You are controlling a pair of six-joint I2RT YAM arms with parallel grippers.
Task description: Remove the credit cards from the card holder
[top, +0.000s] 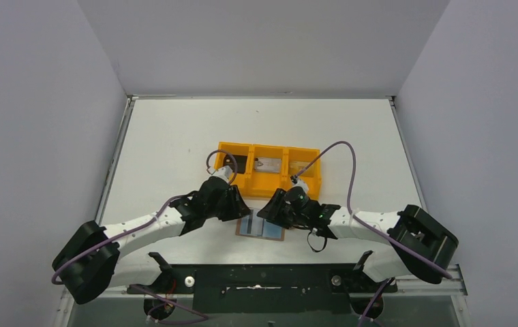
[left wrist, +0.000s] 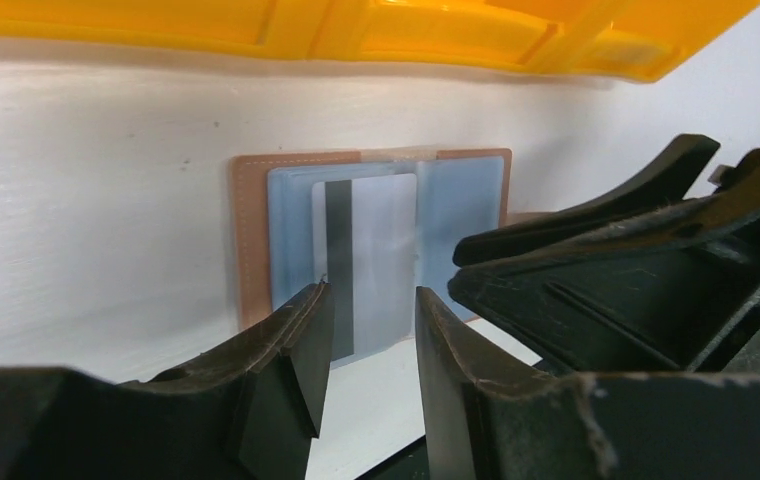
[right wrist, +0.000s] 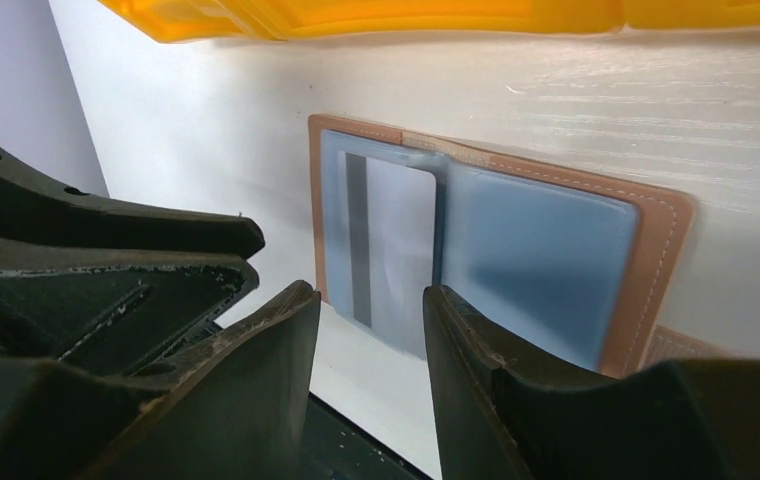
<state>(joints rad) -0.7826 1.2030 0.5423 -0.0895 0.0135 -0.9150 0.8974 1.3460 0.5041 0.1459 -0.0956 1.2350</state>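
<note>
End effector status: the left end effector (left wrist: 373, 292) and the right end effector (right wrist: 371, 290) both stand with jaws apart, clamped on nothing, and meet at lower centre of the top view. The white counter (top: 168, 143) carries an orange tray (top: 270, 182) at centre frame, probably the deposit point. The card holder (right wrist: 536, 240) lies open and flat just below the tray, panels up, exposing its pockets. One silvery grey card (left wrist: 381, 250) with a dark stripe projects from the left panel toward the bottom of the frame. Both jaw pairs frame its exposed end, evidently for a pinch-and-pull.
</note>
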